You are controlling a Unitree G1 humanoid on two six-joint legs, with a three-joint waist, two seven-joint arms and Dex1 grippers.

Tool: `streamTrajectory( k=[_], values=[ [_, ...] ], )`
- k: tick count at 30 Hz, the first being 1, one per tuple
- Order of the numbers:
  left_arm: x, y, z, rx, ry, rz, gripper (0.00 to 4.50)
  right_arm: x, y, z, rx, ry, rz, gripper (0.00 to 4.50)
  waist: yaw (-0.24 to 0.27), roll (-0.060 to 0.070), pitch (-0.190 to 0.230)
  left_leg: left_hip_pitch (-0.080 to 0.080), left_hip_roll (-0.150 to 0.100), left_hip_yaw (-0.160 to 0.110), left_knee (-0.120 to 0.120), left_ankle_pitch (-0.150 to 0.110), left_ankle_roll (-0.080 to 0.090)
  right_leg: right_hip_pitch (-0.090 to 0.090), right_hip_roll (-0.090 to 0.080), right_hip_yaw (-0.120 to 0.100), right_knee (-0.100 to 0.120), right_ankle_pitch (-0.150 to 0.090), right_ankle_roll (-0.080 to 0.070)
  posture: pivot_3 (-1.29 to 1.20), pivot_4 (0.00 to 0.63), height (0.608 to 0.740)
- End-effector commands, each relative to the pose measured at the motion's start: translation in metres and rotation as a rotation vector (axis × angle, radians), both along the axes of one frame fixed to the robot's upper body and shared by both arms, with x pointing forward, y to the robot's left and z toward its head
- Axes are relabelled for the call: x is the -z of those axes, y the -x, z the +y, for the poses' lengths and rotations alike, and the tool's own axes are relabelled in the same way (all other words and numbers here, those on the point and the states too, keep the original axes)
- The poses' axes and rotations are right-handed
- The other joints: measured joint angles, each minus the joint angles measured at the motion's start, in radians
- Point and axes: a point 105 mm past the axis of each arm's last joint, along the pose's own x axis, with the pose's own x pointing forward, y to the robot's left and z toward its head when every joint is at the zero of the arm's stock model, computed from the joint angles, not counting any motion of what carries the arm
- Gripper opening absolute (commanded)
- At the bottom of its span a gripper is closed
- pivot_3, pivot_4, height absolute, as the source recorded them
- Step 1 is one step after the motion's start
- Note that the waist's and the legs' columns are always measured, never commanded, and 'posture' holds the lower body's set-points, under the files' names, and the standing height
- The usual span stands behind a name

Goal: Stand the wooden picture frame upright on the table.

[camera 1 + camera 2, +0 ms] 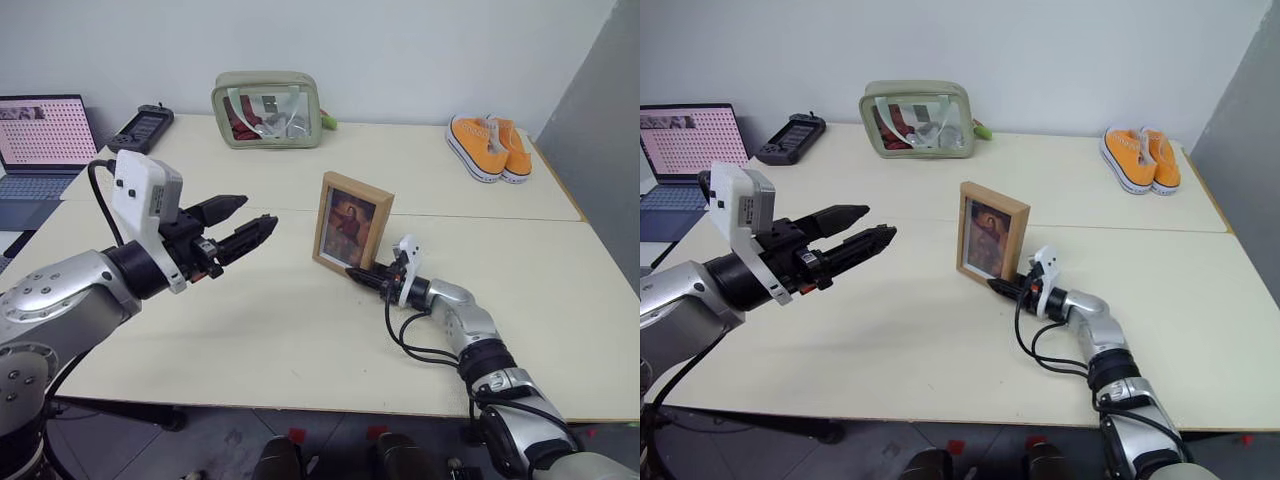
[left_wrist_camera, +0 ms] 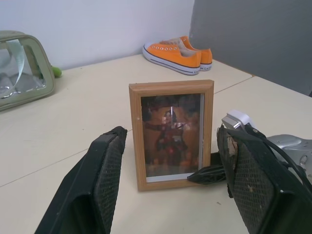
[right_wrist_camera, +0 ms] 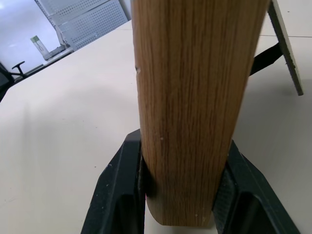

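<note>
Right gripper (image 1: 356, 274): fingers clamped on the lower edge of the wooden picture frame (image 1: 351, 222), low by the tabletop.
Left gripper (image 1: 245, 222): fingers spread wide, holding nothing, raised above the table and aimed toward the frame.
Frame: stood upright near the table's middle seam, easel stand folded out behind.
Table (image 1: 300, 330): cream, two slabs, against a pale wall.
Room: laptop (image 1: 40, 150), black controller (image 1: 141, 127), green pouch (image 1: 267, 109) and orange sneakers (image 1: 489, 146) lay along the far side.
Writing: none legible.
</note>
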Motion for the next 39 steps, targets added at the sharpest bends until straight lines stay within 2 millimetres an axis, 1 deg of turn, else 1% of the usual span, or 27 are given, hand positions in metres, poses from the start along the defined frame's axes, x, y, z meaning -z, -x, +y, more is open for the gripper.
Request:
streamTrajectory(
  k=[1,5,6,7,8,9,10,11,13,16,20,23,27,30,34,37,39],
  values=[
    [-0.004,0.003,-0.003,0.023,-0.013,-0.014,3.19,-0.003,0.001,-0.001,0.0,-0.006,-0.007,1.3,0.0,0.0,0.0,0.0,0.0,0.0,0.0,0.0,0.0,0.0,0.0,0.0,0.0,0.0,0.0,0.0,0.15,0.74],
    [-0.001,0.004,-0.004,0.028,-0.016,-0.004,3.19,-0.005,0.001,-0.002,-0.004,-0.012,-0.002,1.3,0.0,0.0,0.0,0.0,0.0,0.0,0.0,0.0,0.0,0.0,0.0,0.0,0.0,0.0,0.0,0.0,0.15,0.74],
    [-0.001,0.004,-0.004,0.029,-0.017,-0.002,3.26,-0.005,0.001,-0.003,-0.003,-0.014,-0.001,1.99,0.0,0.0,0.0,0.0,0.0,0.0,0.0,0.0,0.0,0.0,0.0,0.0,0.0,0.0,0.0,0.0,0.15,0.74],
    [-0.001,0.004,-0.004,0.03,-0.018,-0.001,3.26,-0.006,0.001,-0.003,-0.003,-0.017,0.0,2.05,0.0,0.0,0.0,0.0,0.0,0.0,0.0,0.0,0.0,0.0,0.0,0.0,0.0,0.0,0.0,0.0,0.15,0.74],
    [-0.001,0.004,-0.004,0.031,-0.018,-0.001,3.26,-0.006,0.001,-0.003,-0.002,-0.018,0.0,2.29,0.0,0.0,0.0,0.0,0.0,0.0,0.0,0.0,0.0,0.0,0.0,0.0,0.0,0.0,0.0,0.0,0.15,0.74],
    [0.0,0.004,-0.004,0.031,-0.019,-0.001,3.26,-0.007,0.001,-0.003,-0.002,-0.019,0.0,2.44,0.0,0.0,0.0,0.0,0.0,0.0,0.0,0.0,0.0,0.0,0.0,0.0,0.0,0.0,0.0,0.0,0.15,0.74],
    [0.0,0.004,-0.004,0.031,-0.019,-0.001,3.26,-0.007,0.001,-0.003,-0.001,-0.019,0.0,2.79,0.0,0.0,0.0,0.0,0.0,0.0,0.0,0.0,0.0,0.0,0.0,0.0,0.0,0.0,0.0,0.0,0.15,0.74],
    [-0.001,0.004,-0.004,0.032,-0.02,-0.001,3.26,-0.007,0.002,-0.002,-0.001,-0.017,-0.004,2.92,0.0,0.0,0.0,0.0,0.0,0.0,0.0,0.0,0.0,0.0,0.0,0.0,-0.001,0.0,0.0,0.0,0.15,0.74],
    [0.0,0.003,-0.004,0.032,-0.02,-0.001,3.26,-0.008,0.002,-0.001,-0.001,-0.011,-0.011,3.45,0.0,0.0,0.0,0.0,0.0,0.0,0.0,0.0,0.0,0.0,0.0,0.0,-0.001,0.0,0.0,0.0,0.15,0.74],
    [0.001,0.003,-0.004,0.037,-0.026,0.0,3.26,-0.008,0.004,0.0,-0.001,0.004,-0.02,4.02,0.0,0.0,0.0,0.0,0.0,0.0,0.0,0.0,0.0,0.0,0.0,0.0,-0.001,0.0,0.0,0.0,0.15,0.74],
    [0.002,0.001,-0.003,0.034,-0.025,0.007,3.26,-0.009,0.006,0.0,-0.004,0.019,-0.041,4.02,0.0,0.0,0.0,0.0,0.0,0.0,-0.001,0.0,0.0,0.0,0.0,0.0,-0.001,0.0,0.0,0.0,0.15,0.74],
    [0.004,0.001,-0.004,0.041,-0.014,0.015,3.26,-0.01,0.008,-0.005,-0.003,0.056,-0.071,4.02,0.0,0.0,0.0,0.0,0.0,0.0,-0.001,0.0,0.0,0.0,0.0,0.0,-0.002,0.0,0.0,0.0,0.15,0.74],
    [0.013,0.002,-0.003,0.044,-0.012,0.042,3.26,-0.017,0.015,-0.024,0.017,0.178,-0.166,4.02,0.003,0.001,0.001,-0.001,0.0,0.0,-0.002,0.0,0.0,0.0,0.0,0.0,-0.004,0.0,0.0,0.0,0.15,0.74],
    [0.021,0.0,0.0,0.04,-0.019,0.059,3.26,-0.027,0.024,-0.039,0.029,0.244,-0.241,4.02,0.003,0.001,0.001,-0.001,0.0,0.001,-0.003,0.0,0.0,0.0,0.0,0.0,-0.005,0.0,0.0,0.0,0.15,0.74],
    [0.03,-0.002,0.003,0.048,-0.006,0.067,3.26,-0.042,0.047,-0.068,0.028,0.392,-0.336,4.02,0.005,0.002,0.001,0.0,0.0,0.001,-0.005,0.0,0.0,0.0,0.0,0.001,-0.006,0.0,0.0,0.0,0.15,0.74],
    [0.036,0.0,-0.001,0.091,-0.021,0.058,3.26,-0.061,0.066,-0.081,0.023,0.432,-0.358,4.02,0.009,0.002,0.002,0.0,0.0,0.002,-0.009,0.0,0.0,0.0,-0.001,0.001,-0.01,0.0,0.0,0.0,0.15,0.74],
    [0.038,0.001,-0.003,0.12,-0.03,0.053,3.26,-0.076,0.078,-0.084,0.004,0.447,-0.374,4.02,0.011,0.003,0.002,0.0,0.0,0.003,-0.009,0.0,0.0,0.0,-0.001,0.002,-0.011,0.0,0.0,0.0,0.15,0.74]
  ],
)
